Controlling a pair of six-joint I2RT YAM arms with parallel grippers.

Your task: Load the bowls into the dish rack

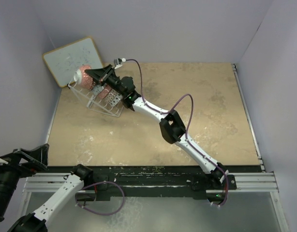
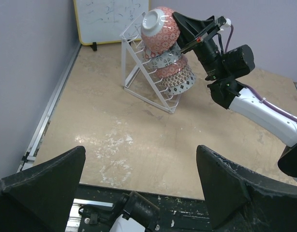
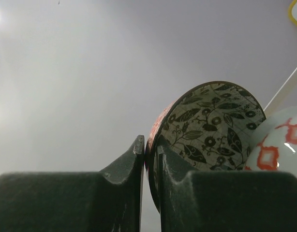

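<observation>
The white wire dish rack [image 1: 104, 102] stands tilted at the far left of the table; it also shows in the left wrist view [image 2: 139, 79]. Several bowls [image 2: 173, 72] are stacked on edge in it. My right gripper [image 1: 94, 73] is shut on the rim of a red-pink bowl [image 1: 82, 74] at the top of the rack. In the right wrist view the fingers [image 3: 126, 169] pinch that bowl's rim [image 3: 206, 125], whose inside has a black leaf pattern. A red-and-white bowl [image 3: 280, 141] sits beside it. My left gripper [image 2: 141, 188] is open and empty, held high by the table's front-left corner.
A whiteboard with a wooden frame [image 1: 72, 60] leans against the back left wall behind the rack. The side wall [image 2: 27, 72] runs close along the left. The right arm [image 1: 175, 128] stretches diagonally across the tan tabletop [image 1: 201, 96]. A black rail [image 1: 153, 174] lines the front edge.
</observation>
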